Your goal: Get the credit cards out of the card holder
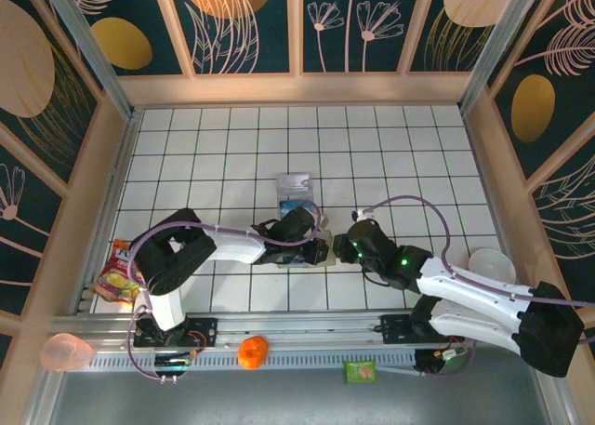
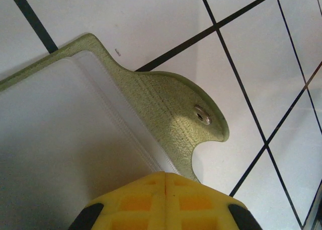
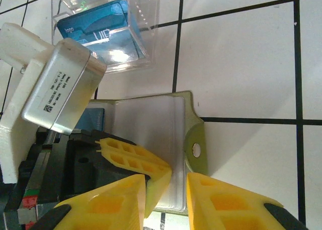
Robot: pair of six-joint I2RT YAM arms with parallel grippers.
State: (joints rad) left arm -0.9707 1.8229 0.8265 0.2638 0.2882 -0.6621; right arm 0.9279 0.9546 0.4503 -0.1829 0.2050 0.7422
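Observation:
The card holder (image 3: 151, 134) lies open on the white tiled table, with a yellow-green rim, a snap tab (image 2: 201, 114) and a pale clear-fronted panel (image 2: 65, 139). A blue edge (image 3: 95, 118) shows at its left side, partly behind the left arm. My left gripper (image 2: 165, 175) is shut, its yellow fingertips (image 3: 136, 162) pressed down on the panel. My right gripper (image 3: 166, 182) is open, its jaws above the table just off the holder's snap-tab side. In the top view the left gripper is over the holder (image 1: 299, 257) and the right one just to its right. A blue credit card (image 3: 98, 26) lies in a clear plastic tray.
The clear tray (image 1: 296, 194) sits just beyond the holder. A snack bag (image 1: 116, 274) lies at the left edge and a white bowl (image 1: 491, 265) at the right. Along the front rail are a pink cup (image 1: 65, 352), an orange object (image 1: 253, 351) and a green item (image 1: 361, 371).

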